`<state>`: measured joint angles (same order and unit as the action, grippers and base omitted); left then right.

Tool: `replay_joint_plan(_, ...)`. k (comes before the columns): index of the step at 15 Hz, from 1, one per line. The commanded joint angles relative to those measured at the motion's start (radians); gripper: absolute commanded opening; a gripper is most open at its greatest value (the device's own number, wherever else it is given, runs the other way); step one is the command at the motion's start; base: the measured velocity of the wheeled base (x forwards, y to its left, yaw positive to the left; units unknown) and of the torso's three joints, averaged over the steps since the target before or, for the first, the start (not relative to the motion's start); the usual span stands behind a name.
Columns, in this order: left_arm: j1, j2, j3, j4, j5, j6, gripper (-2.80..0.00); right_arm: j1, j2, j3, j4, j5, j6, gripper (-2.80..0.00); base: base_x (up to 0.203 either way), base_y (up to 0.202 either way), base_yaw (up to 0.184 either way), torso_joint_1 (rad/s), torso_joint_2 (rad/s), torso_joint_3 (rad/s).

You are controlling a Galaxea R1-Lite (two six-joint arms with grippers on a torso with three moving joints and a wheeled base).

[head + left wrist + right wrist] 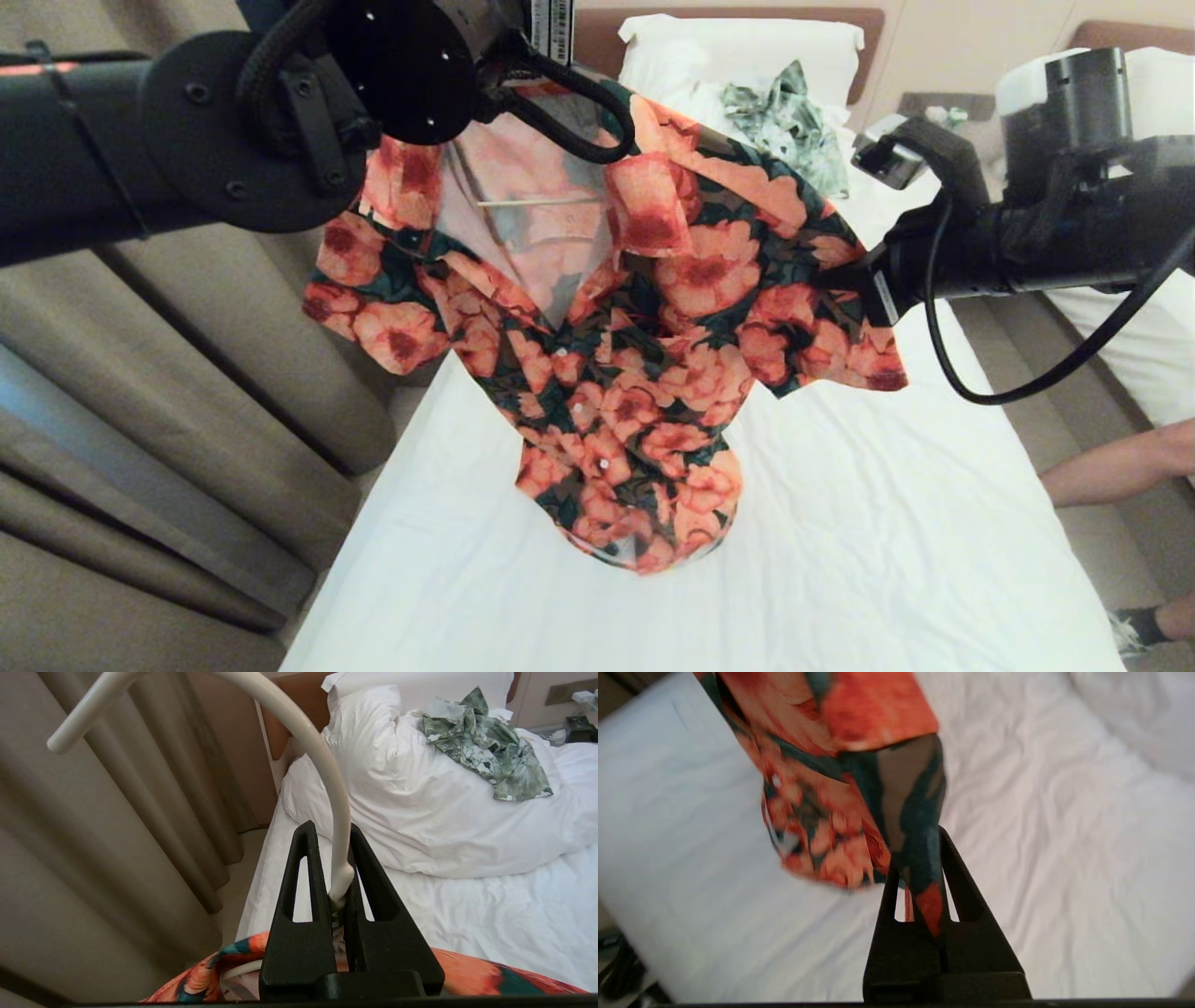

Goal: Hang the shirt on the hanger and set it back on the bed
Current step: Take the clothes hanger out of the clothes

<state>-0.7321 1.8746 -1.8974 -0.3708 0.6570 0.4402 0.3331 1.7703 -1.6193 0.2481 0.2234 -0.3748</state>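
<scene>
The flowered shirt (644, 373) hangs in the air above the bed (840, 523), draped over the cream hanger (537, 200), whose bar shows inside the open collar. In the left wrist view my left gripper (331, 833) is shut on the hanger (327, 760) at the base of its curved hook, with shirt cloth (467, 975) just below. My right gripper (917, 835) is shut on a fold of the shirt (920, 868) at the sleeve edge on the right side. In the head view the right arm (980, 252) reaches that sleeve from the right.
A green leaf-print garment (789, 121) lies on the bunched duvet (420, 802) near the pillow and brown headboard (597, 42). Beige curtains (187, 392) hang along the bed's left. A person's arm (1116, 467) and foot (1153, 625) show at the right, beside a second bed (1139, 345).
</scene>
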Motion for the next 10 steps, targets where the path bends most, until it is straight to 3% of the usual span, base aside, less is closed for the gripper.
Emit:
replay_joint_plan(1,-0.004,-0.015,-0.002,0.012,0.004,0.003,-2.80,-0.021,-0.040,-0.032,0.113,-0.019,-0.004,-2.80,0.000,0.000,0.000,0.000,0.00,0.000)
replay_joint_plan(10,-0.006,-0.012,-0.002,0.013,0.003,0.003,-2.80,-0.112,-0.062,-0.025,0.128,-0.025,-0.046,-2.80,0.000,0.000,0.000,0.000,0.00,0.000)
